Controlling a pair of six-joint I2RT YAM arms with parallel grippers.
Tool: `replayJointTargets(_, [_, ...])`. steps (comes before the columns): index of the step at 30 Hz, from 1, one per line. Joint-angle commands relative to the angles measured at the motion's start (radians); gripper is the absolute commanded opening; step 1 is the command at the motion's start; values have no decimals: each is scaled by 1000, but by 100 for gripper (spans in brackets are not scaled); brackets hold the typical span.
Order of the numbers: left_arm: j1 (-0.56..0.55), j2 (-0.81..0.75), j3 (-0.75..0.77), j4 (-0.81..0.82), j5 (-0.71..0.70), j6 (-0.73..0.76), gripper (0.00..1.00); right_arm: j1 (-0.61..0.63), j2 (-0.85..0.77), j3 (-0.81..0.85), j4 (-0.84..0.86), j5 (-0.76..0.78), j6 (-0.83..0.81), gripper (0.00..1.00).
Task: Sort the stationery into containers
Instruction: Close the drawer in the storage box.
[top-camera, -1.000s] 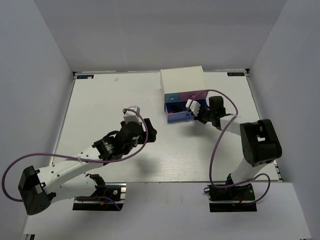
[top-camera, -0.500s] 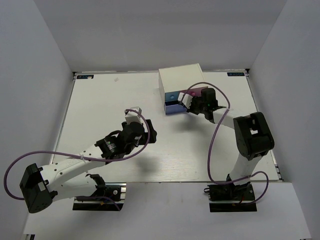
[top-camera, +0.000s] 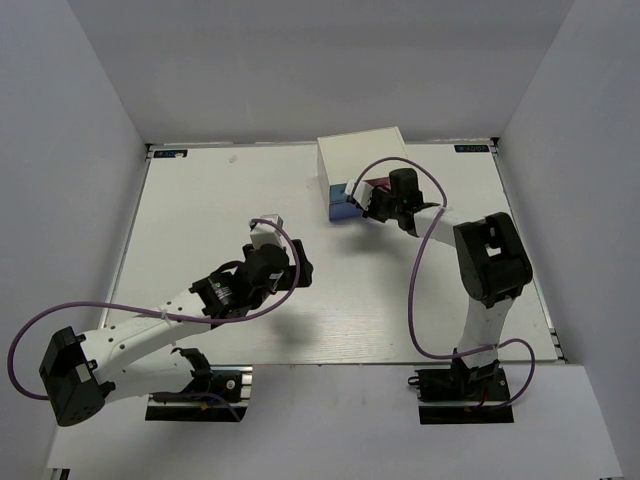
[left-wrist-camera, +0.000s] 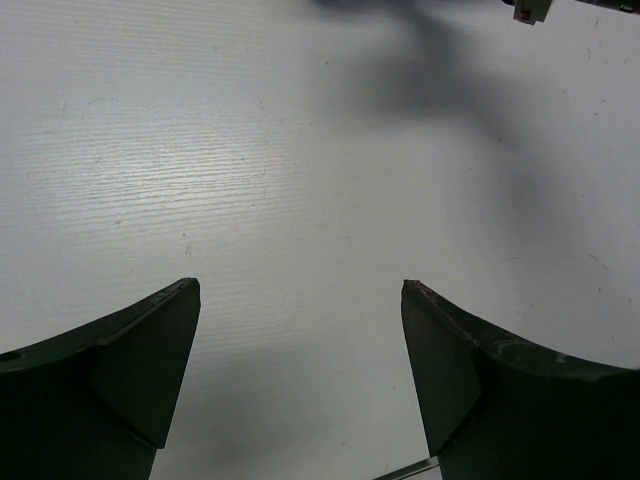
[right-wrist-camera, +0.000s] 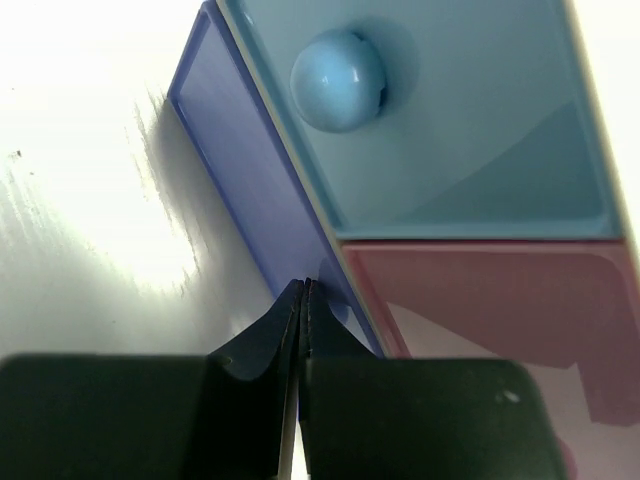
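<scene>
right gripper (right-wrist-camera: 303, 292) pinched tight at violet drawer (right-wrist-camera: 238, 160) — left gripper (left-wrist-camera: 300, 287) wide.

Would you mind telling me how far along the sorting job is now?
Looks nearly done: no loose stationery shows on the table. In hand: the shut right gripper presses on the blue-violet drawer, which seems slightly out of the white cabinet. The left gripper hangs open, empty. Left: seating that drawer flush.
</scene>
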Motion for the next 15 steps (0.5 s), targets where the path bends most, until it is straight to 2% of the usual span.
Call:
replayJointTargets(1, [1, -27, 18, -17, -21, -4, 92, 6, 16, 53, 59, 27, 16, 0])
replayJointTargets(7, [1, -27, 18, -17, -21, -4, 92, 5, -3, 42, 35, -1, 7, 0])
replayJointTargets(10, [1, -27, 18, -17, -21, -4, 92, -12, -74, 51, -131, -182, -77, 0])
replayJointTargets(11, [1, -18, 18, -17, -21, -4, 92, -15, -114, 45, -295, -274, -108, 0])
replayJointTargets(12, [1, -18, 18, -17, -21, -4, 92, -17, -152, 38, -335, -341, -211, 0])
replayJointTargets(13, [1, -18, 18, -17, -21, -4, 92, -20, -175, -3, -366, -385, -235, 2])
replayJointTargets(15, [1, -18, 18, 4, -21, -4, 92, -18, -247, -37, -397, -415, -278, 21])
